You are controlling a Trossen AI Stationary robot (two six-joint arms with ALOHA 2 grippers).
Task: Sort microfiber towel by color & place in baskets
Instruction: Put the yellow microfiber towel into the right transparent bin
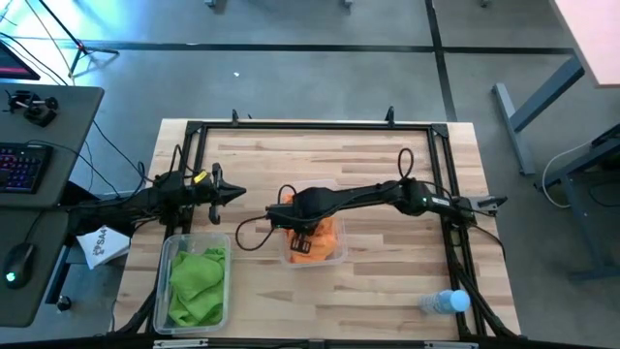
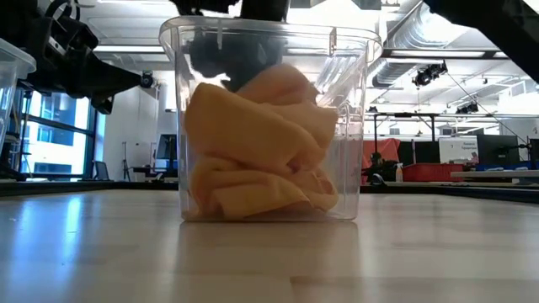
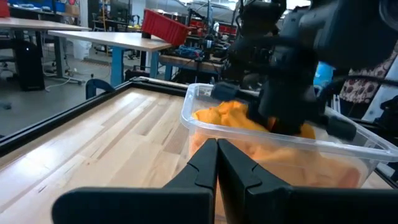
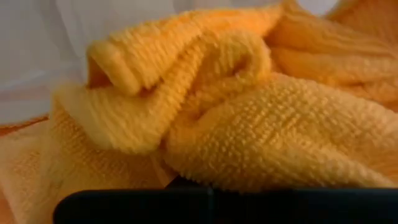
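Observation:
Orange microfiber towels (image 2: 261, 143) lie piled in a clear basket (image 2: 349, 126) at the table's middle, also seen as a heap (image 4: 236, 112) close up in the right wrist view. My right gripper (image 2: 232, 55) reaches down from above into this basket (image 1: 337, 254), at the top of the pile. Green towels (image 1: 197, 281) fill a second clear basket (image 1: 167, 254) near the table's near left corner. My left gripper (image 3: 217, 158) is shut and holds nothing. It hovers left of the orange basket (image 3: 205, 121), pointing toward it.
A clear water bottle with a blue cap (image 1: 446, 302) lies near the table's near right corner. A black frame (image 1: 310, 126) runs around the tabletop. Bare wood (image 1: 387, 281) shows between the orange basket and the bottle. A white paper (image 1: 102, 244) lies off the left edge.

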